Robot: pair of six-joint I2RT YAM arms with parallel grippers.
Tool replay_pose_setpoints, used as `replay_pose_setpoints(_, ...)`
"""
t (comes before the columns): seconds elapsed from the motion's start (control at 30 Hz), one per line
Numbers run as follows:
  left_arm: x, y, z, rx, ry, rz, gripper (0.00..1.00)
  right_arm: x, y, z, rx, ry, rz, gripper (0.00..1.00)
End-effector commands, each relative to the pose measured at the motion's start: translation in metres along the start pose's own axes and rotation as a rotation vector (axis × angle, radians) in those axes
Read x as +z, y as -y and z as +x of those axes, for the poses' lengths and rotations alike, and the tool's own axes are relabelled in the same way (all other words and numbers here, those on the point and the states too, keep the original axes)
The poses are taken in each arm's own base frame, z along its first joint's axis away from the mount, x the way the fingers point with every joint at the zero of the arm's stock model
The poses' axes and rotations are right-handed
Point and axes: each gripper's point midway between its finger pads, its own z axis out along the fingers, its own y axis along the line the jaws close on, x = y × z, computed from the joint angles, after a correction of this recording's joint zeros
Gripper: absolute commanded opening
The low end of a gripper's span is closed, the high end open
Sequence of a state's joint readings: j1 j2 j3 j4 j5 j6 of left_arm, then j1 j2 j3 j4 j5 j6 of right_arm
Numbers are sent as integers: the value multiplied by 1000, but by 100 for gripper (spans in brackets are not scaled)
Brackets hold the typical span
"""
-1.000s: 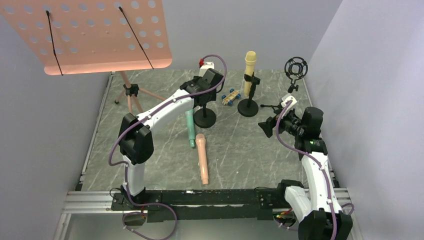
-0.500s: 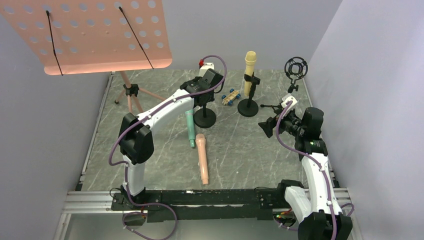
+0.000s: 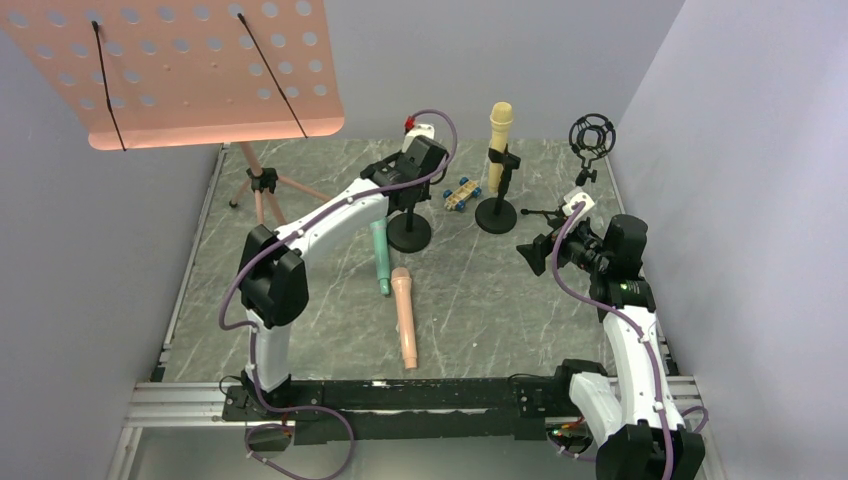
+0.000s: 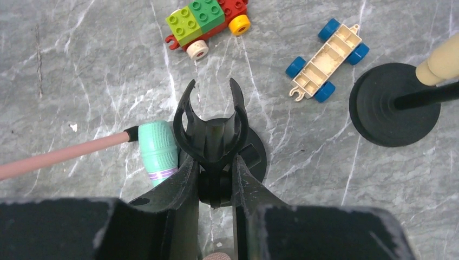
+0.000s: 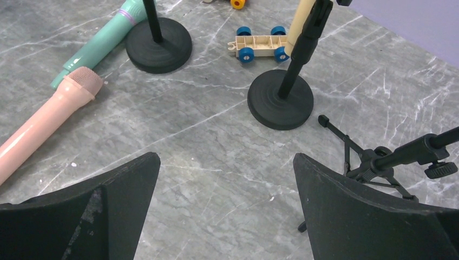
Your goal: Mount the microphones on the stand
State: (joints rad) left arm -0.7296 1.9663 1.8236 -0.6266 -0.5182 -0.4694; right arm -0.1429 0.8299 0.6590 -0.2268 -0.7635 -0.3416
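My left gripper [image 4: 215, 183] is shut on the black clip [image 4: 211, 127] at the top of a round-based stand [image 3: 410, 236], seen from above in the left wrist view. The mint-green microphone [image 3: 380, 256] [image 4: 158, 151] lies on the table against that stand's base. Nearer the front lies the peach-pink microphone [image 3: 404, 316] [image 5: 43, 127]. The pale yellow microphone [image 3: 499, 125] [image 5: 301, 21] stands upright, clipped in a second round-based stand [image 3: 496, 214] [image 5: 280, 100]. My right gripper [image 3: 535, 250] [image 5: 227, 200] hovers open over bare table at the right, holding nothing.
A beige toy car chassis with blue wheels [image 4: 327, 62] [image 3: 461, 193] and a brick-built toy car [image 4: 208, 21] sit behind the stands. A black tripod stand with a ring mount [image 3: 590, 135] [image 5: 379, 160] is at the right. A pink music stand [image 3: 190, 70] rises back left.
My left gripper's fingers have closed onto the stand's clip. The right arm and the microphones have not moved.
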Motion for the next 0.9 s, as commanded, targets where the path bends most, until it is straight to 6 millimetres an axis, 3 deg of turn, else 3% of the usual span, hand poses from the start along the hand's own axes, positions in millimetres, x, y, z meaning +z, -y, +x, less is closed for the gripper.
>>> replay_pose_setpoints(0.0,-34,28,-34,48,116,213,0,-3,3,-17,-55,43,10,100)
replay_pose_setpoints(0.2,-90,76,-39,297,220,648,0,-3,4,-16,-56,39,15,100)
replay_pose_setpoints(0.37,-132,104,-20,604,280,985,0,-2,5,-14,-52,35,16,100)
replay_pose_setpoints(0.6,-164,128,18,830,168,1365,0,-2,7,-12,-50,29,24,100)
replay_pose_setpoints(0.87,-175,134,41,955,248,1542,0,-1,7,-11,-49,25,20,100)
